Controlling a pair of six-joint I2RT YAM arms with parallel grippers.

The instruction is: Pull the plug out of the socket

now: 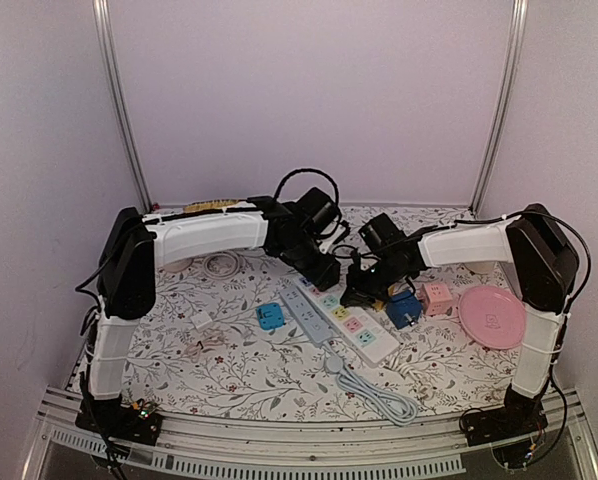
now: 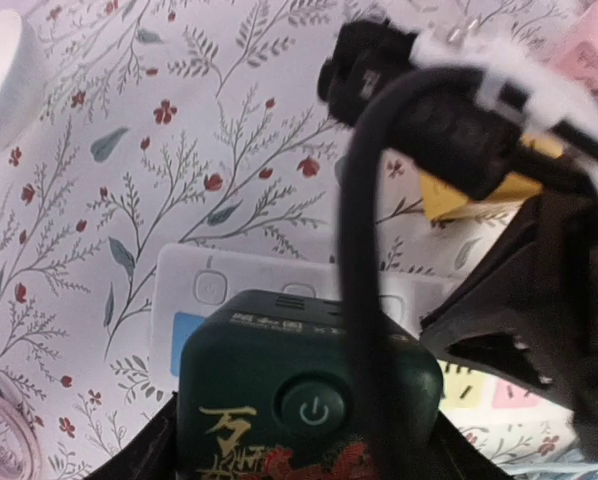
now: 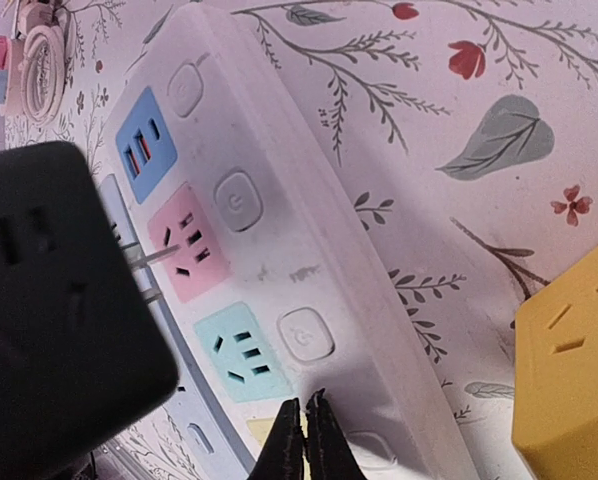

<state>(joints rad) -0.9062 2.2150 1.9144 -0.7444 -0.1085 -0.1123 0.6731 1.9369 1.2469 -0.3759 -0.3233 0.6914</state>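
The plug (image 2: 299,390) is a dark green cube with a power button. My left gripper (image 2: 299,455) is shut on its sides, just above the white power strip (image 2: 209,290). From above, the left gripper (image 1: 324,268) hangs over the far end of the strip (image 1: 364,335). In the right wrist view the plug (image 3: 49,300) is tilted, and its bare prongs (image 3: 149,257) show beside the pink socket (image 3: 184,245). My right gripper (image 3: 305,425) is shut, with its tips resting on the strip (image 3: 279,260) near the teal socket. It (image 1: 359,292) holds nothing.
A grey power strip (image 1: 309,315) lies beside the white one, and its grey cord (image 1: 374,390) trails toward the front. Nearby lie a light blue cube (image 1: 271,318), a dark blue cube (image 1: 403,308), a pink cube (image 1: 438,297), a yellow cube (image 3: 569,370) and a pink plate (image 1: 492,316).
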